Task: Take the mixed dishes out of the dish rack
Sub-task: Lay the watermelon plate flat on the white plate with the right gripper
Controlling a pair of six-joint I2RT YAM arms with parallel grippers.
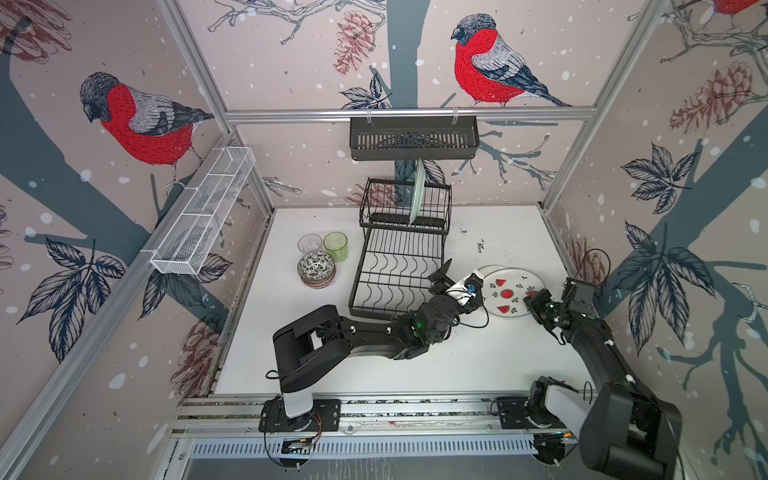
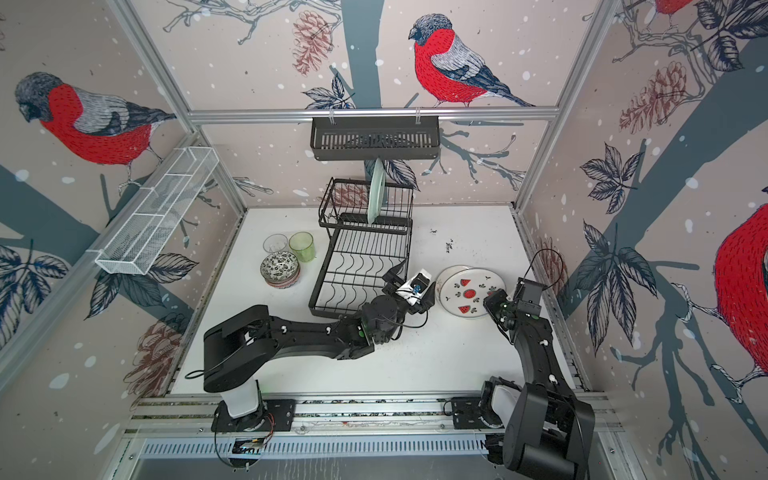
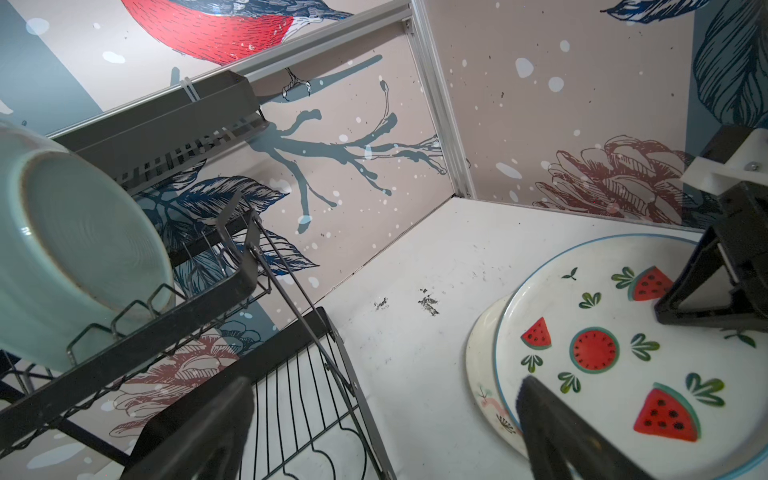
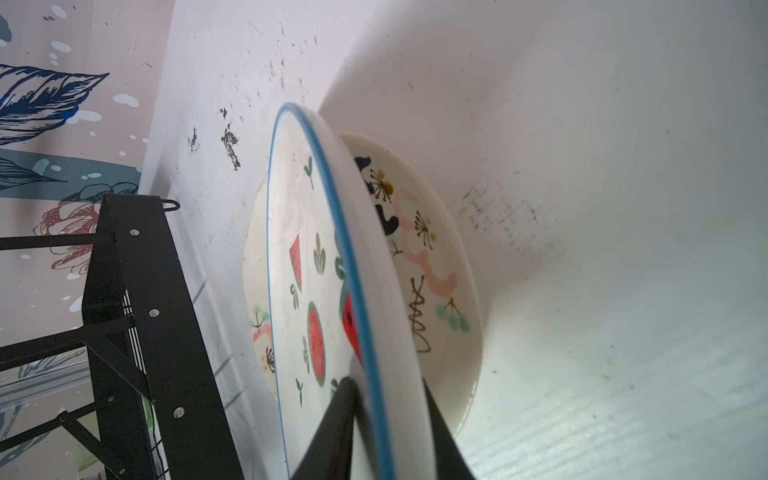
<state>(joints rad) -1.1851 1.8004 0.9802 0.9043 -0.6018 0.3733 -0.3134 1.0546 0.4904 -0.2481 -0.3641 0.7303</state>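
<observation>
Now glossy round watermelon plate, rim pinched in right claw.

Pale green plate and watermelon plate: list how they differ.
The pale green plate stands on edge in the upper tier of the dish rack; the watermelon plate is held tilted over a cream plate. The pale green plate shows a plain back; the watermelon plate is blue-rimmed with watermelon slices. Both are round.

**One gripper wide, one pinched**

The left arm is stretched low across the middle. The left gripper is held wide open, with nothing in it. The right arm is reached forward. The right gripper is pinched on the rim of the watermelon plate, one finger on each side.
</observation>
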